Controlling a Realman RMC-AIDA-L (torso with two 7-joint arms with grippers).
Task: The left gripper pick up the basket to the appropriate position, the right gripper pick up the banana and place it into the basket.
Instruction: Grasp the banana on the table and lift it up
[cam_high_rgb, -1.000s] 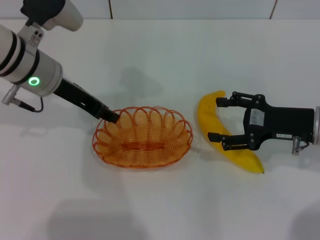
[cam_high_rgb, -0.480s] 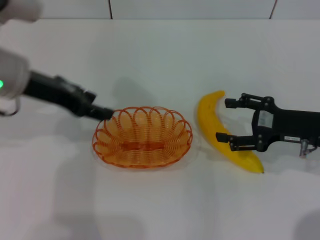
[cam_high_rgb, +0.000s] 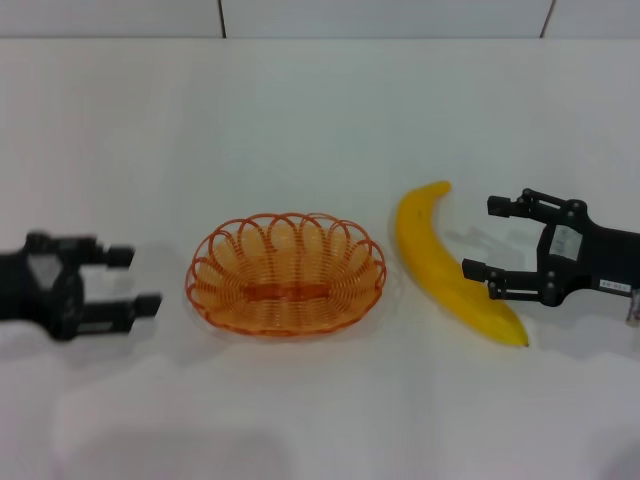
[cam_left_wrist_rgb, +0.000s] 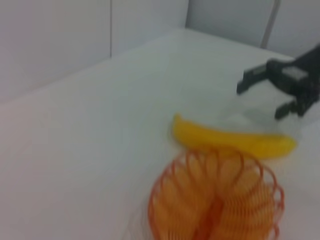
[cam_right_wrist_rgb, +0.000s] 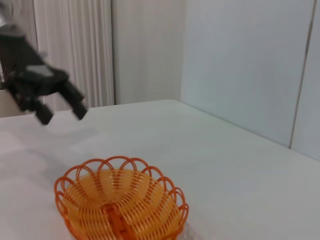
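Observation:
The orange wire basket (cam_high_rgb: 285, 272) sits flat on the white table, empty. The yellow banana (cam_high_rgb: 445, 262) lies on the table just right of it. My left gripper (cam_high_rgb: 135, 280) is open and empty, low over the table a little left of the basket, fingers pointing at it. My right gripper (cam_high_rgb: 485, 238) is open and empty, just right of the banana's middle, not around it. The left wrist view shows the basket (cam_left_wrist_rgb: 217, 200), the banana (cam_left_wrist_rgb: 232, 140) and the right gripper (cam_left_wrist_rgb: 260, 97) beyond. The right wrist view shows the basket (cam_right_wrist_rgb: 120, 200) and the left gripper (cam_right_wrist_rgb: 62, 115) beyond it.
The white table (cam_high_rgb: 320, 120) stretches back to a pale panelled wall (cam_high_rgb: 380, 18). Nothing else stands on it.
My left gripper has drawn back from the basket's left rim, swung up and left, and now stands apart from it. My right gripper has slid right, off the banana. Basket and banana have not moved.

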